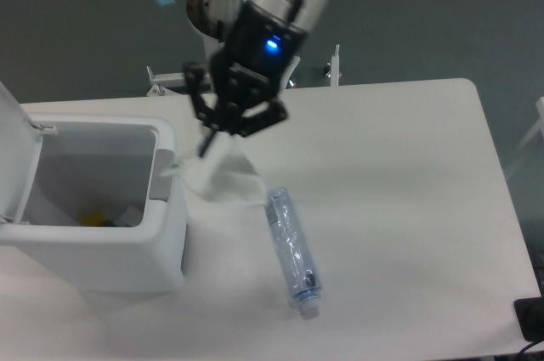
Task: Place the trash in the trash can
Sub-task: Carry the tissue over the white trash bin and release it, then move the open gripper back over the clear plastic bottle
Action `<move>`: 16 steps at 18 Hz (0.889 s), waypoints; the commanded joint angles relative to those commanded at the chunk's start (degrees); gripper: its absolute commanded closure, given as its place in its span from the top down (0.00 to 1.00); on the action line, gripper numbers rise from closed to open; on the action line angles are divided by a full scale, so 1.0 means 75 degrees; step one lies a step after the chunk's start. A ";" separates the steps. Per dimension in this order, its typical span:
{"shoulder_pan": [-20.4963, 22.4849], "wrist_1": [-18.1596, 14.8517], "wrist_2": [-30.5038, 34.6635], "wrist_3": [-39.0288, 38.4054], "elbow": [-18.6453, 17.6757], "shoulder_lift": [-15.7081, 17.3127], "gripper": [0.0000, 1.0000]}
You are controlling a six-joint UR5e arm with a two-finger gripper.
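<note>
My gripper [206, 145] is shut on the whitish plastic bag [223, 178], which hangs in the air just right of the trash can's rim. The trash can [102, 246] is a white boxy bin at the left, lid [15, 149] swung open, grey panel [162, 176] on its right wall. Some small items lie at its bottom. The clear bluish bottle [291, 246] lies on the table, pale cap pointing toward the front edge, below and right of the gripper.
The arm's white base column [231, 38] stands at the table's back edge behind the gripper. A dark object [531, 318] sits off the table's front right corner.
</note>
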 joint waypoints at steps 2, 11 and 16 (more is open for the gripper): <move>-0.0434 0.0082 0.0012 0.0012 -0.0140 0.0000 0.16; -0.0787 0.0808 0.0188 0.0188 -0.0176 -0.0433 0.90; 0.0019 0.1956 0.0188 0.0094 -0.0118 -0.1041 1.00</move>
